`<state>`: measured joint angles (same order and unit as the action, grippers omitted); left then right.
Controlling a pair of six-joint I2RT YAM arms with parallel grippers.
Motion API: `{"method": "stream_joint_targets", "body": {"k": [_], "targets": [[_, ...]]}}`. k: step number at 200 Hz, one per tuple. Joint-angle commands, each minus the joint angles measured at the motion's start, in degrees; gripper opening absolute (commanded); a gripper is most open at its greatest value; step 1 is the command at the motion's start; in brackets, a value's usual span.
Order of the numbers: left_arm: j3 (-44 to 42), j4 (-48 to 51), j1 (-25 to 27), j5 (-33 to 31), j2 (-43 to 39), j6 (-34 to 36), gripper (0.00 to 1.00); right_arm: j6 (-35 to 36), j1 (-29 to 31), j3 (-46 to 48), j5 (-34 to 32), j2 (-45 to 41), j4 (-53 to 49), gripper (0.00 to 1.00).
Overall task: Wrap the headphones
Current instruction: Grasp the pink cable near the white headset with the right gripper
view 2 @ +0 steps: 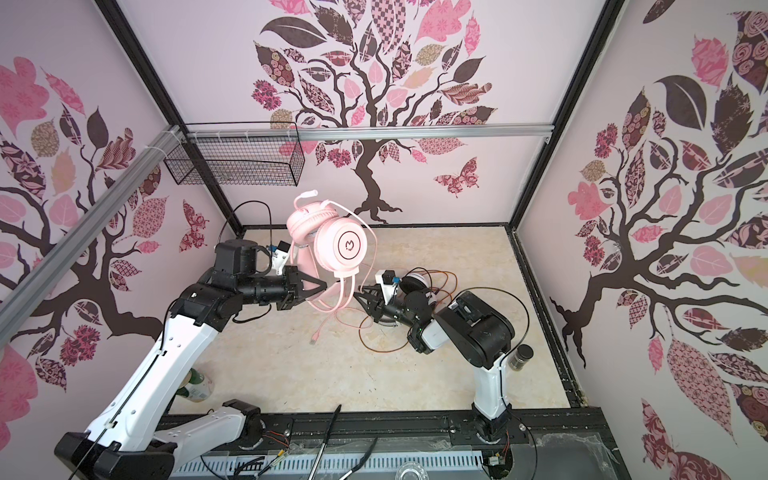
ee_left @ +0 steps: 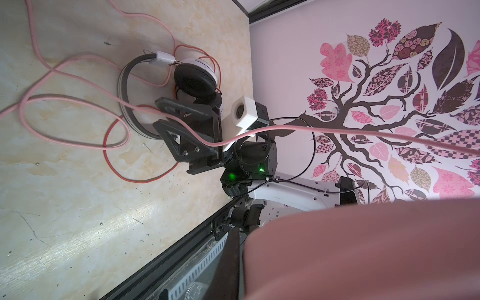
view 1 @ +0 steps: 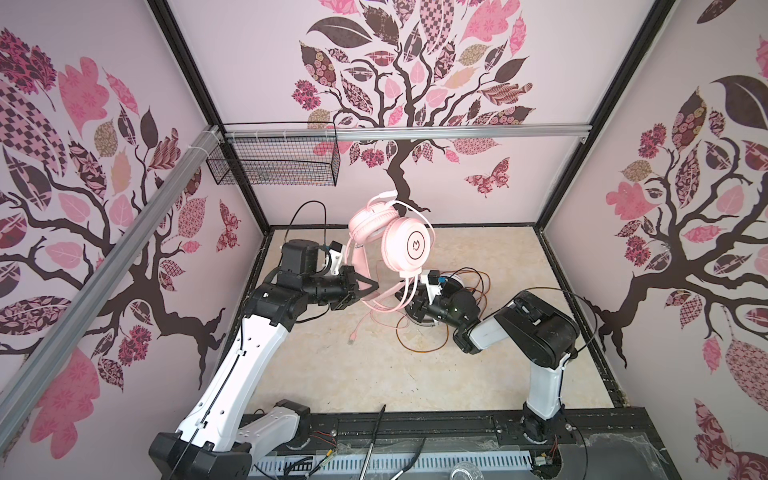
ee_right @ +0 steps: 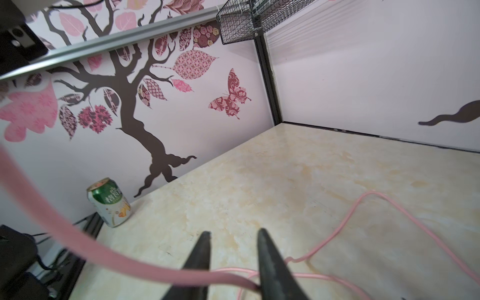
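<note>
The pale pink headphones [view 1: 409, 245] [view 2: 340, 245] hang in the air above the table. My left gripper [view 1: 372, 287] [view 2: 324, 287] is shut on their headband, which shows as a pink blur in the lower right of the left wrist view. Their pink cord [view 1: 365, 328] [ee_left: 78, 55] trails down onto the table in loops. My right gripper [ee_right: 233, 233] [view 2: 360, 296] sits low just right of the headband; its fingers are apart, with the pink cord [ee_right: 155, 272] lying across them. The white-and-black headphones [ee_left: 192, 75] [view 2: 415, 282] lie behind it, with their orange-red cord [view 1: 440, 345] looped on the table.
A green drink can [ee_right: 109, 202] [view 2: 197, 384] stands at the table's left edge near the left arm's base. A dark jar [view 2: 521, 357] stands by the right arm. A black wire basket [view 1: 274, 160] hangs on the back-left rail. Cables run along the black front rail [view 1: 415, 428].
</note>
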<state>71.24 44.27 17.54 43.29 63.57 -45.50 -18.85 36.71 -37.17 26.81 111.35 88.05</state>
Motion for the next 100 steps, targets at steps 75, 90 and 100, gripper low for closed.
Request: {"method": "stream_joint_targets", "body": {"k": [75, 90, 100], "targets": [[8.5, 15.1, -0.5, -46.6, 1.3, 14.8, 0.0, 9.2, 6.2, 3.0, -22.8, -37.9, -68.4, 0.0], [7.0, 12.8, -0.5, -54.5, 2.5, 15.4, 0.0, 11.6, 6.4, 1.5, -25.5, -44.0, -79.2, 0.0], [6.7, 11.8, -0.5, -58.4, 4.1, 15.8, 0.0, 13.0, 6.9, 0.2, -27.8, -47.0, -85.7, 0.0]]}}
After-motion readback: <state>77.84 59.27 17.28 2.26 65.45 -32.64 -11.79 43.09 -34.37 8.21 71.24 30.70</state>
